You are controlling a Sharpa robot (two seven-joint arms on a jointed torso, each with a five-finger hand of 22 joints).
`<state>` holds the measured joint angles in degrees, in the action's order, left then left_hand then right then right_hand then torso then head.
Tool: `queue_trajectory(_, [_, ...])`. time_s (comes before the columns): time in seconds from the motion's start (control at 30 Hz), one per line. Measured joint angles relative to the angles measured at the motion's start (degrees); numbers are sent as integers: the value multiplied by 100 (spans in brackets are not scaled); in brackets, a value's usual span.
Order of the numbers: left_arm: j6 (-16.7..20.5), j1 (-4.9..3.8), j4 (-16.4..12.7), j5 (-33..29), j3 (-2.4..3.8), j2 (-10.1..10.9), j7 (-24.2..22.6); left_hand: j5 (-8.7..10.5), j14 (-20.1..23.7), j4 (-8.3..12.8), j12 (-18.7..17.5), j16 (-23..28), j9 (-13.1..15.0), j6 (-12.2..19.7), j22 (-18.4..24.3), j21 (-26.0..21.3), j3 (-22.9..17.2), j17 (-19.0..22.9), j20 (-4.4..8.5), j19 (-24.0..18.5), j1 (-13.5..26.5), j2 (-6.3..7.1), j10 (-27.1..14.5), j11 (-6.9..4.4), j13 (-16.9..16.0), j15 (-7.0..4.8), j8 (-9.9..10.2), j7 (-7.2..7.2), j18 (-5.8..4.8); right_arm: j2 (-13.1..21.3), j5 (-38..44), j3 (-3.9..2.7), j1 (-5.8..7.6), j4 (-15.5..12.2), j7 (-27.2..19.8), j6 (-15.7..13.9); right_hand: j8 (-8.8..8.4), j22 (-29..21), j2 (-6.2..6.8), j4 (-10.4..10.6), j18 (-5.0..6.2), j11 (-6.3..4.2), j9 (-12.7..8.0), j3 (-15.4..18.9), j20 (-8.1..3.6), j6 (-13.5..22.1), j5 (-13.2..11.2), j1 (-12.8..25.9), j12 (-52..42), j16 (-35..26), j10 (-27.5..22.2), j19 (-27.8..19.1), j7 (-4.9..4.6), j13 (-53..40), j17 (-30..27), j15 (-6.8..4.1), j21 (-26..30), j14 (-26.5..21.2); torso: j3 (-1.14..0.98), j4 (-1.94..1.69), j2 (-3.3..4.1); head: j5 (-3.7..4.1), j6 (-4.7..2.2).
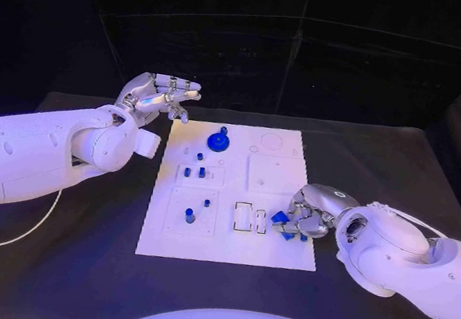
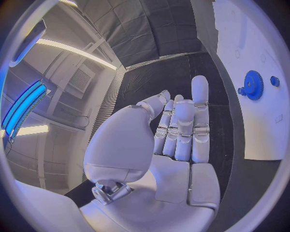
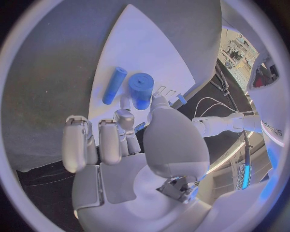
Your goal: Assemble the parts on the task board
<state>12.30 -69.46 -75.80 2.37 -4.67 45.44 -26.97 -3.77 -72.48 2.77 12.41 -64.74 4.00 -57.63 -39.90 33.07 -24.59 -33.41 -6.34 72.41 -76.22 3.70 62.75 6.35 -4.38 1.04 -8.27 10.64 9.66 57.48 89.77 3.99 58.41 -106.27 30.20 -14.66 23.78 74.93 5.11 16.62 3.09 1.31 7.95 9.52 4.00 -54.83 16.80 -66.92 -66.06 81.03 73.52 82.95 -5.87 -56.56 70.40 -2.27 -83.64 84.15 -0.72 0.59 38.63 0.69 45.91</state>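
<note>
The white task board (image 1: 231,240) lies mid-table. A blue gear (image 1: 219,142) stands near its far edge, and several small blue pegs (image 1: 197,172) stand in its left half. My right hand (image 1: 306,215) is above the board's right edge near the front. Its thumb and a finger close round the end of a thick blue cylinder (image 3: 140,89). A thin blue rod (image 3: 114,85) lies beside that on the board (image 3: 151,43). My left hand (image 1: 161,95) hovers off the board's far left corner, fingers stretched out and holding nothing. The left wrist view shows the hand (image 2: 181,130) and the gear (image 2: 252,85).
Rectangular recesses and a round one (image 1: 272,141) are sunk into the board's right half. Two small rectangular outlines lie flat just left of my right hand. Black tabletop (image 1: 76,266) surrounds the board. A white cable (image 1: 23,231) runs across the table under my left arm.
</note>
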Motion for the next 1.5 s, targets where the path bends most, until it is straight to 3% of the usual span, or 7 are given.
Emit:
queue_trajectory(0.1, [0,1,0,0,0,2,0,0,0,0,0,0,0,0,0,0,0,0,0,0,0,0,0,0,0,0,0,0,0,-48,19,-8,-10,35,-1,-1,60,0,-124,-25,0,-29,0,-25,0,1,160,-128,-44,10,29,0,18,-106,43,-21,0,-20,1,-1,-1,0,7])
queue_trajectory(0.2, [0,2,0,0,0,5,1,0,0,0,0,0,0,0,0,0,0,0,0,0,0,0,0,0,0,0,0,0,0,-87,37,-14,-16,66,-2,-2,93,0,-163,-31,1,-29,0,-30,0,-10,258,-268,-67,33,70,0,28,-170,75,-21,-22,-21,4,-6,-2,4,12])
queue_trajectory(0.37, [0,4,-2,0,0,13,1,0,0,0,0,0,0,0,0,-23,0,0,-19,-19,0,0,0,0,0,0,0,0,1,-122,72,-17,-33,73,-2,-46,141,0,-259,-89,0,-48,0,-86,-22,-30,646,-518,-152,51,155,22,46,-336,130,-33,-47,-8,4,-6,-4,-4,19])
queue_trajectory(0.53, [-1,5,-5,0,0,23,2,0,0,0,0,0,0,0,-1,-23,0,0,-19,-19,0,0,0,0,0,0,0,0,0,-77,90,7,-66,-6,-2,-220,191,-1,-408,-132,1,-100,-44,-164,-65,-143,1019,-744,-318,91,290,65,119,-604,214,-86,-62,-1,4,-2,-5,-23,20])
queue_trajectory(0.67, [-1,8,-7,0,0,27,2,0,0,0,0,0,0,0,-1,-23,0,-1,-19,-19,0,0,0,0,0,0,0,0,0,12,78,36,-105,-125,-4,-474,197,-1,-417,-156,1,-81,-47,-188,-83,-176,1187,-812,-396,116,327,83,125,-748,291,-113,-107,-30,6,1,-6,-28,19])
queue_trajectory(1.03, [-1,13,-12,0,-1,21,3,0,0,0,0,0,0,0,1,-23,0,-1,-19,-19,0,0,0,0,0,0,0,0,0,-99,-278,28,-101,-429,-113,-1259,222,-1,-435,-42,1,-133,-47,-152,-103,-216,1237,-794,-404,142,420,103,86,-815,332,-133,-129,-10,15,-13,-9,-12,-2])
queue_trajectory(1.5, [-2,13,-28,0,-1,19,5,0,0,0,0,0,0,0,3,-23,0,-1,-19,-19,0,0,0,0,0,0,0,0,0,-619,-795,27,-100,-117,33,-1122,287,-2,-788,5,1,-197,-46,12,-179,-357,1105,-441,-400,142,520,110,41,-978,399,-220,-129,-13,20,-16,-1,-61,9])
